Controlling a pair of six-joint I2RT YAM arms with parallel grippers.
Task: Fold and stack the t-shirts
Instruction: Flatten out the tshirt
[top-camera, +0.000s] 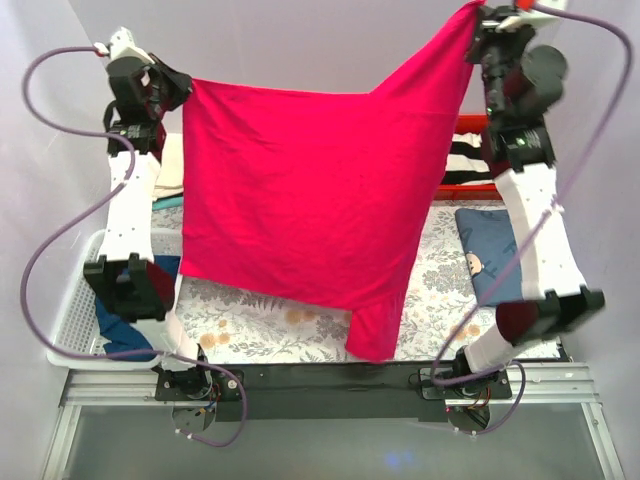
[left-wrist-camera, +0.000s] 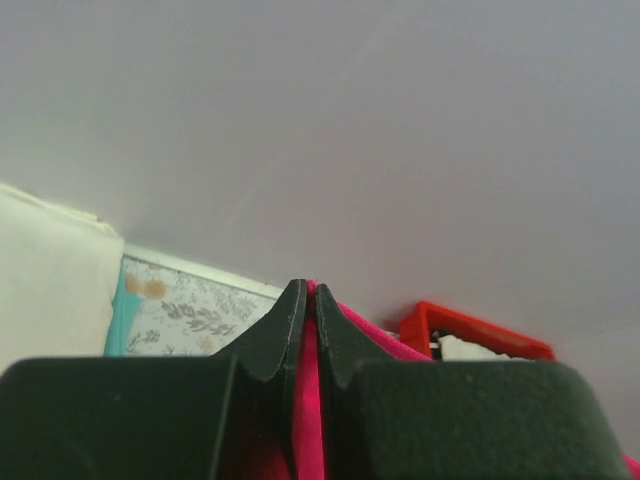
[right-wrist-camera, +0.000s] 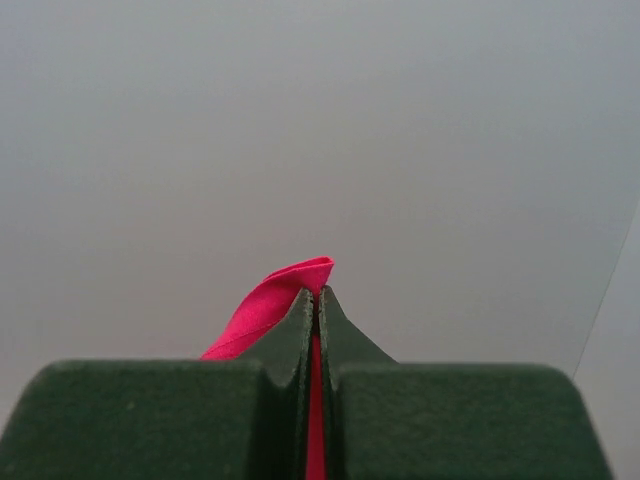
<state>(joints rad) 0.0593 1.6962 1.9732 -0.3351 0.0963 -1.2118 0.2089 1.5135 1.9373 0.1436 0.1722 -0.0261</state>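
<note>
A large crimson-red t-shirt (top-camera: 310, 200) hangs spread out in the air above the table, stretched between both arms. My left gripper (top-camera: 185, 88) is shut on its upper left corner, and red cloth (left-wrist-camera: 307, 400) shows pinched between the black jaws of that gripper (left-wrist-camera: 311, 290). Higher up, my right gripper (top-camera: 478, 15) is shut on the upper right corner; a fold of red cloth (right-wrist-camera: 270, 300) sticks out past this gripper's tips (right-wrist-camera: 316, 292). A folded navy t-shirt (top-camera: 490, 255) lies on the table at the right. Cream cloth (top-camera: 170, 165) and a teal edge (top-camera: 165, 200) lie behind the left arm.
The table carries a floral cover (top-camera: 250, 315). A red bin (top-camera: 470, 150) with striped cloth stands at the back right, also visible as a red bin (left-wrist-camera: 470, 328) in the left wrist view. A white basket (top-camera: 70, 310) with blue cloth (top-camera: 115, 325) sits at the left front.
</note>
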